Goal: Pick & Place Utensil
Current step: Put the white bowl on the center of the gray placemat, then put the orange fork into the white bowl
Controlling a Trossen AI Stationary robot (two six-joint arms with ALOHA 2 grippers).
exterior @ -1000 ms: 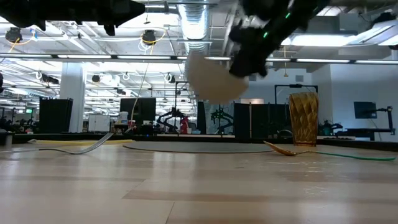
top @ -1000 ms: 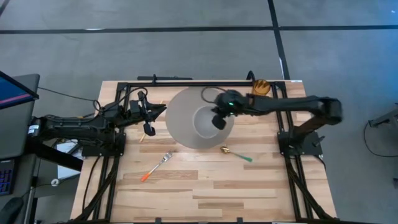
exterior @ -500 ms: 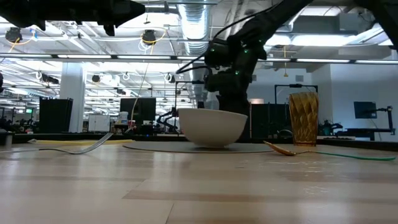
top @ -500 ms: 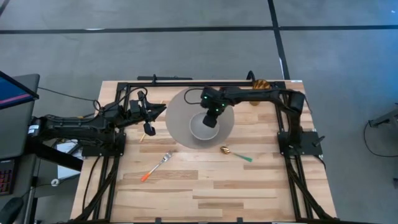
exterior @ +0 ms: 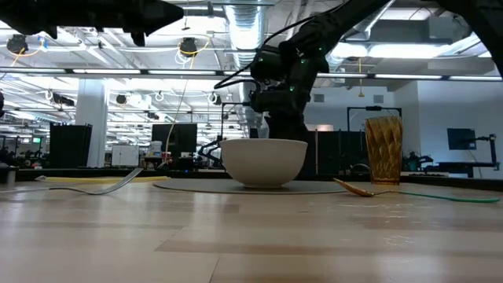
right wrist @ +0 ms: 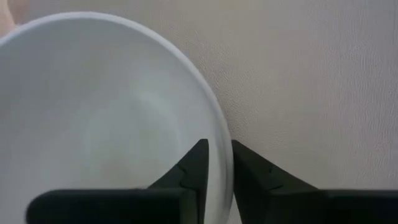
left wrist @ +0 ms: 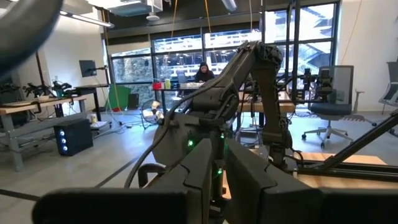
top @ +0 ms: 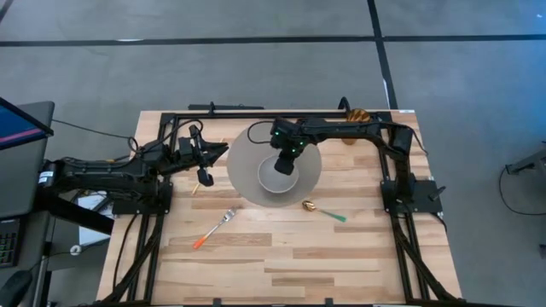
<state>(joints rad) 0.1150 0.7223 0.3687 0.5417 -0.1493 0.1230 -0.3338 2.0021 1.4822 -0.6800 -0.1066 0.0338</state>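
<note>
A white bowl (top: pixel 275 177) (exterior: pixel 263 161) stands upright with its base on a round grey mat (top: pixel 246 166). My right gripper (top: pixel 288 162) (right wrist: pixel 219 169) comes down at the bowl's far rim and is opening on it. A fork with an orange handle (top: pixel 213 228) lies on the wood near the mat's near-left side. A gold spoon with a green handle (top: pixel 322 211) lies to the mat's near right. My left gripper (top: pixel 217 152) (left wrist: pixel 221 174) waits, slightly open, above the table's left part, left of the mat. My right gripper is around the bowl's rim (right wrist: pixel 214 127) on the bowl's far side, one finger (right wrist: pixel 196 165) inside the bowl and one (right wrist: pixel 249 171) outside. The fingers come from above, pointing down. The bowl sits upright with its base on the mat (exterior: pixel 189 185).
A gold ribbed cup (top: pixel 357 117) (exterior: pixel 383 149) stands at the table's far right corner. A black frame runs along the far edge and both sides (top: pixel 256 113). Bare wood lies in the near half of the table (top: pixel 281 264).
My right gripper has come down and toward the table's left with the bowl. The bowl, a second ago lifted clear and tilted, now stands upright on the mat and has slid slightly farther left in the last half second.
</note>
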